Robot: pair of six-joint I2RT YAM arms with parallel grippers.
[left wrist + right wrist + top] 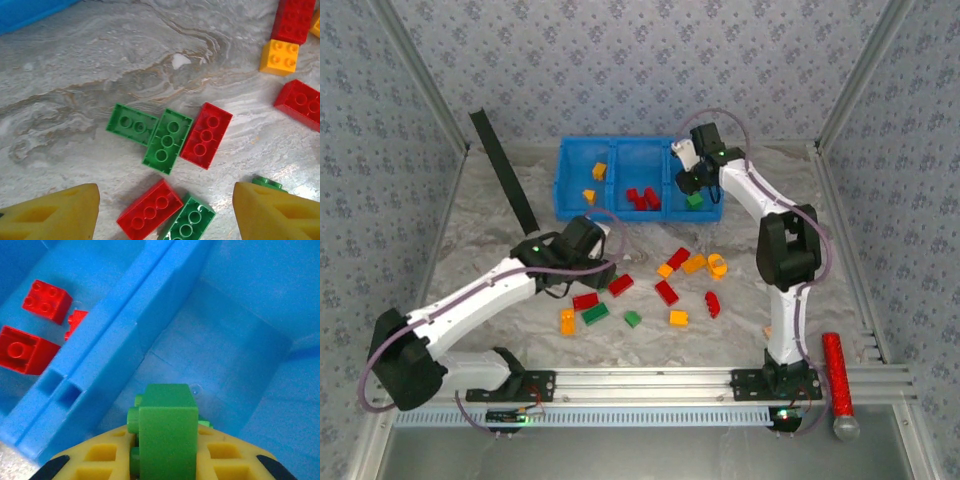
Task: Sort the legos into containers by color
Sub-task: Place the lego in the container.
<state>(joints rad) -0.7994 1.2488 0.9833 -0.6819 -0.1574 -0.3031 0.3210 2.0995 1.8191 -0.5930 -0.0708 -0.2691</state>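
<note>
A green lego (pixel 166 435) is being clamped between the jaws of the right gripper (pixel 165 465), which is being held over the right compartment of the blue bin (pixel 125 335) (red legos (pixel 46 301) are lying in the middle one). The left gripper (pixel 165 215) is being held above the table (pixel 75 90), jaws wide apart, over a cluster of green and red legos (pixel 167 140). In the left compartment, orange-yellow legos (pixel 595 180) are lying.

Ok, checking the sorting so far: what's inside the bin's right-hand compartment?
The right gripper holds a green brick over it. The visible bin floor has another green brick, partly in view; the patch under the gripper and brick is hidden.
</note>
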